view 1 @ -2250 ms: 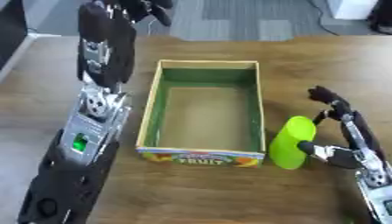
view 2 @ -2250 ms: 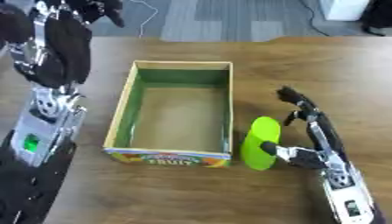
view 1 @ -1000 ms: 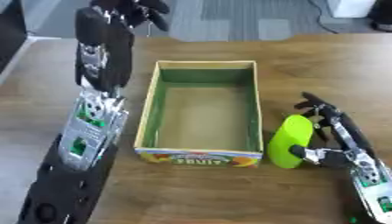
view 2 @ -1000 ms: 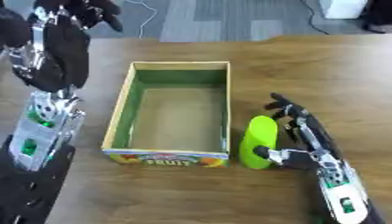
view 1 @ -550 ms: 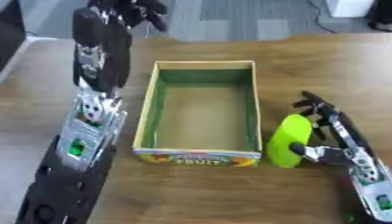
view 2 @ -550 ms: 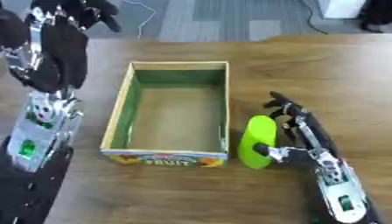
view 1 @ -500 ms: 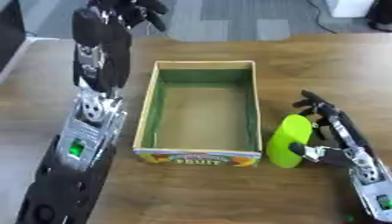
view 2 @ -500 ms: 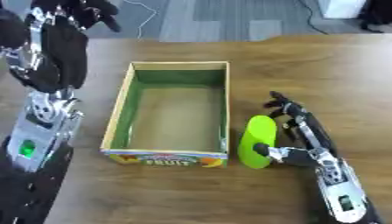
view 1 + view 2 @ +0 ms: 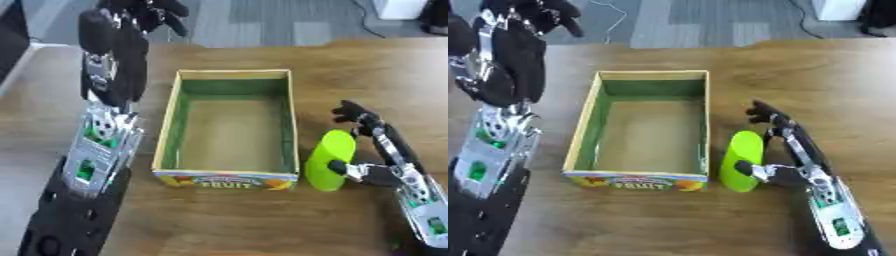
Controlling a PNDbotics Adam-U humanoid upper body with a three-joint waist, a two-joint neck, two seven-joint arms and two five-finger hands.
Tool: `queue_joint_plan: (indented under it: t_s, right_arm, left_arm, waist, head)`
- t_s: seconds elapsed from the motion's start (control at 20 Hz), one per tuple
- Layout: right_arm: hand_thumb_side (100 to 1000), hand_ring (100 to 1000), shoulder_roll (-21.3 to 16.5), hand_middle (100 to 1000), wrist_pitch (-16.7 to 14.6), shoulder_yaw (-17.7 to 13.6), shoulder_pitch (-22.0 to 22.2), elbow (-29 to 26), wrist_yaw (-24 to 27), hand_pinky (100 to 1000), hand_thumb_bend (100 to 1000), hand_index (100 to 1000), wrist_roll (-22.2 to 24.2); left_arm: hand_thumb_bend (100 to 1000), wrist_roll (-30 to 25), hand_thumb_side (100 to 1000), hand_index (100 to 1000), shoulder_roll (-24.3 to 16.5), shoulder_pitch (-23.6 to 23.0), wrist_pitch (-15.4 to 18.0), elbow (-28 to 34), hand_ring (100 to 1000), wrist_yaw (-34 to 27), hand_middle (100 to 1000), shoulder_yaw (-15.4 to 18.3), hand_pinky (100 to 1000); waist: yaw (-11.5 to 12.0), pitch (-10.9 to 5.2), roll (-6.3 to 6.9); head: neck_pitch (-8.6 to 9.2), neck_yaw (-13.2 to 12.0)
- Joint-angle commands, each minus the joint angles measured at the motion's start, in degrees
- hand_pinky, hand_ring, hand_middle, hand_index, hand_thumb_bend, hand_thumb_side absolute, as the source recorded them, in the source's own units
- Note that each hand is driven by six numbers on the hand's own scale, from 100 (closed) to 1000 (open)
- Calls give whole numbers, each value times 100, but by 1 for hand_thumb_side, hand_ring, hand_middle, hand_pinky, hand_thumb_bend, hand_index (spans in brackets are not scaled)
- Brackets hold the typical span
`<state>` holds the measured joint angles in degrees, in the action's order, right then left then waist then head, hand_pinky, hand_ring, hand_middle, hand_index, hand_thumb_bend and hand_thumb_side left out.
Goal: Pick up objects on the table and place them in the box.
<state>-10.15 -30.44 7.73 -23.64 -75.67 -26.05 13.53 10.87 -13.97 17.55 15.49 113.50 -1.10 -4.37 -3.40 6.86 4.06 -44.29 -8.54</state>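
A lime-green cylinder [image 9: 330, 160] stands on the wooden table just right of the box [image 9: 229, 172], close to its front right corner. My right hand [image 9: 378, 150] is mostly open at the cylinder, thumb at its lower front and fingers raised behind it. The open cardboard box has a green inside, a fruit print on its front wall, and nothing in it. My left arm reaches up the left side of the view; its hand [image 9: 145, 11] sits at the far top left beyond the table's edge with curled fingers and nothing in them.
The wooden table [image 9: 376, 75] stretches right of and behind the box. Grey floor with a cable lies beyond its far edge. My left arm [image 9: 101, 145] stands along the box's left side.
My right hand has shifted slightly beside the green cylinder, which has stayed in place. The left arm has barely shifted.
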Motion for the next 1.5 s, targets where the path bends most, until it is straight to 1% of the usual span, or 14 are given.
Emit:
queue_joint_plan:
  t_s: [0.05, 0.7, 1.25, 1.3, 1.45, 1.5]
  right_arm:
    - [649, 799, -20, 835, -41, -2, -112, -24, -38, 410, 795, 1000, -42]
    - [643, 779, 59, 827, -62, 40, -160, 49, -174, 387, 791, 1000, -58]
    - [633, 769, 141, 824, -77, 68, -172, 129, -201, 361, 785, 1000, -22]
    - [629, 756, 150, 815, -77, 69, -165, 143, -201, 339, 782, 1000, -23]
    - [627, 750, 181, 810, -77, 74, -136, 204, -203, 331, 781, 1000, -30]
    - [619, 725, 193, 782, -77, 77, -126, 227, -207, 299, 778, 1000, -31]
  left_arm:
    - [630, -15, 962, 731, -29, 22, 3, 109, 547, -5, 636, -18, 397]
    - [631, -85, 964, 730, 0, 4, -28, 109, 547, -21, 637, -51, 398]
    - [631, -99, 964, 729, 22, 4, -34, 109, 546, -30, 637, -45, 399]
    - [632, -98, 964, 729, 24, 3, -34, 109, 546, -30, 637, -43, 399]
    - [632, -93, 964, 729, 30, -2, -33, 109, 546, -30, 637, -38, 399]
    - [632, -93, 964, 729, 31, -3, -33, 109, 546, -29, 638, -37, 399]
  waist:
    - [20, -87, -7]
    - [139, -86, 7]
    - [178, -83, 11]
    - [183, -82, 15]
    - [188, -81, 26]
    - [188, -81, 30]
  head:
    - [18, 71]
    - [18, 130]
    - [18, 153]
    - [18, 154]
    - [18, 157]
    - [18, 159]
